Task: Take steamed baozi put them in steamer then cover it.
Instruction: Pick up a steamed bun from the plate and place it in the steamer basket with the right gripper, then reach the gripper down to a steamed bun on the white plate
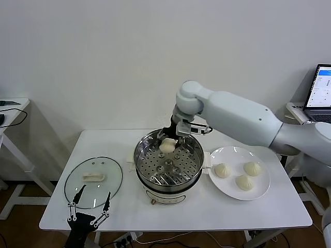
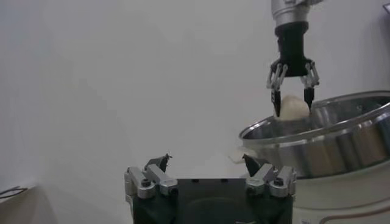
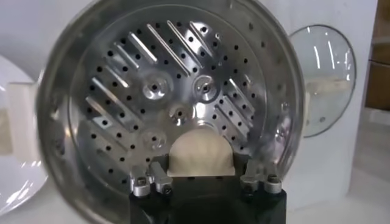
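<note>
Table: white, rectangular, set against a plain wall.

Steamer: round shiny steel pot on a white base, placed at the middle of the table. A perforated tray is seen inside, bare apart from what is held over its far part.

Bun in hand: one cream-white bun is pinched between the fingers of the right gripper, which is lowered inside the steamer's far rim. In the right wrist view the bun is seen clamped between the two fingers, directly above the tray. In the left wrist view the same gripper is seen from the side, its fingertips closed against the bun just behind the steamer wall. The bun is held clear of the tray.

Plate: flat, white, just to the right of the steamer. Three more buns are laid on it, apart from one another.

Lid: round clear glass with a cream handle, laid flat on the table left of the steamer, apart from it.

Left gripper: held well above the near table edge beside the lid, fingers spread wide, nothing between them. In its own wrist view, the spread fingers are seen empty.

Laptop: open, at the far right on a side surface.
</note>
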